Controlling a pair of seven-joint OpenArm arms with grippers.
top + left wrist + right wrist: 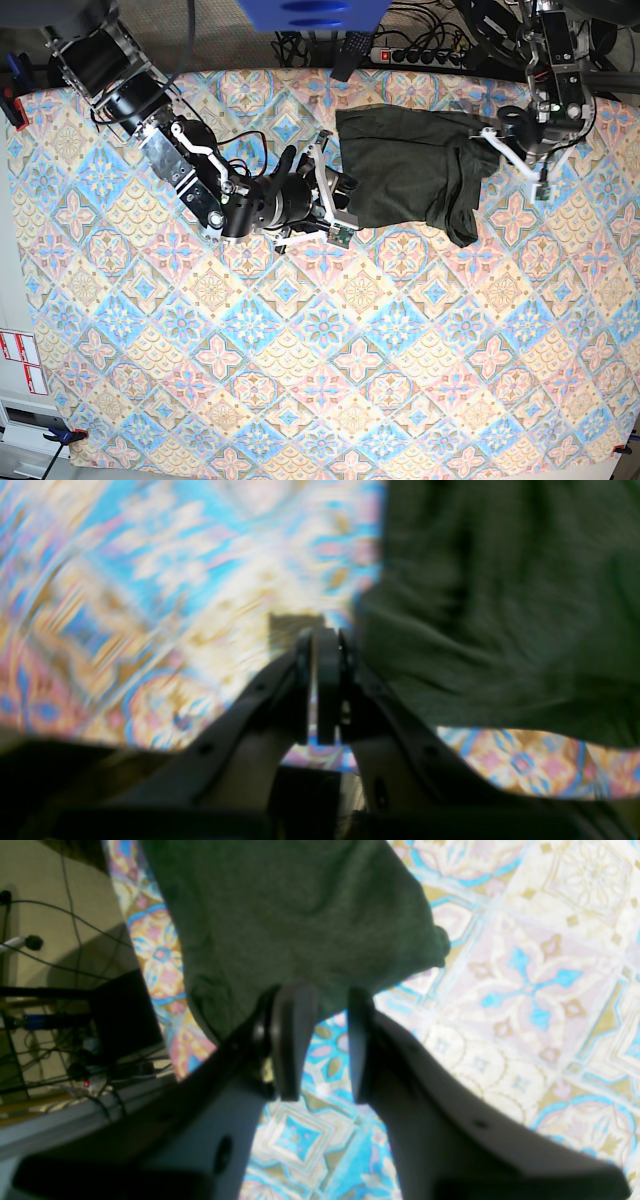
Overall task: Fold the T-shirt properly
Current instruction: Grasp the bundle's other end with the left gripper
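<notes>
Left end effector pressed together beside the shirt, apparently holding nothing; right end effector spread, empty. Risk: lifting now leaves the hem on the surface.

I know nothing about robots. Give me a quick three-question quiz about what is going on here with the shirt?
1. True or false: the T-shirt lies spread flat in the middle of the patterned tablecloth.
2. Which gripper's jaws are pressed together: left gripper or right gripper?
3. Fill in: the shirt's colour is dark olive ____.

Key
1. False; it is bunched near the far edge.
2. Left; the right one shows a gap with nothing in it.
3. Green.
</notes>
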